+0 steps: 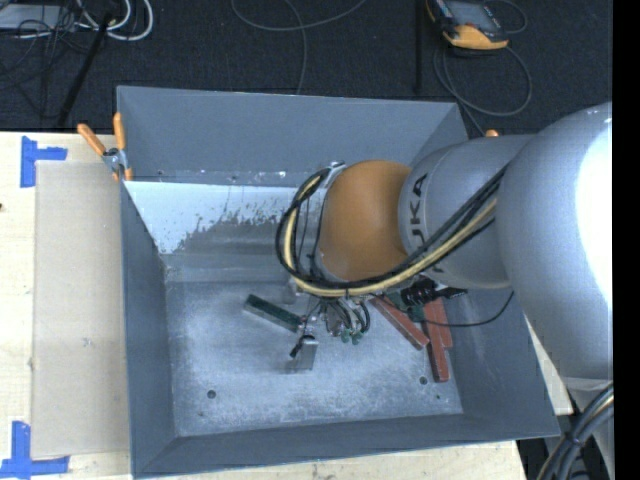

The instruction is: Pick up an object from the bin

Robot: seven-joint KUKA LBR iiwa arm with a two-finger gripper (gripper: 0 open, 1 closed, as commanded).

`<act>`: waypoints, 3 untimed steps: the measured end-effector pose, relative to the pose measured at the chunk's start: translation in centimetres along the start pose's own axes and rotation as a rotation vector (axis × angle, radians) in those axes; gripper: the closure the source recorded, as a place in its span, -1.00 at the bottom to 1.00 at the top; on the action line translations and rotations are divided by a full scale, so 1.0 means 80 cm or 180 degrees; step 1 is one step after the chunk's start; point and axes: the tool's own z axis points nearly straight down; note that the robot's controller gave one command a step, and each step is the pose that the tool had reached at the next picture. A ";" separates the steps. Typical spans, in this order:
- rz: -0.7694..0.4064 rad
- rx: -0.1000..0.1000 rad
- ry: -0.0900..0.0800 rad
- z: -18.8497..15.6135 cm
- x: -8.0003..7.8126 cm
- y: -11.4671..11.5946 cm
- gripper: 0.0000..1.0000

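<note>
Two sorts of things lie on the bin floor (pixel 200 388): a dark green flat bar (pixel 272 310) in the middle and red-brown sticks (pixel 425 336) to the right, under the arm (pixel 560 228). The gripper (pixel 304 348) hangs low just beside the bar's lower right end, and the bar slants up and left away from it. I cannot tell if the gripper is spread apart or pressed together.

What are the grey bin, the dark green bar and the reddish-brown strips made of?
The bin looks like matt grey sheet metal, its floor scuffed pale. The dark green bar near the middle may be plastic or painted metal, flat and dull. The reddish-brown strips at the right could be wood or plastic.
</note>
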 end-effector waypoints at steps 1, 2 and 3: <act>-0.0195 -0.0002 -0.0012 0.020 -0.034 0.047 -1.00; -0.0189 0.0001 -0.0009 0.018 -0.034 0.046 1.00; -0.0126 -0.0007 -0.0037 -0.164 -0.059 0.052 1.00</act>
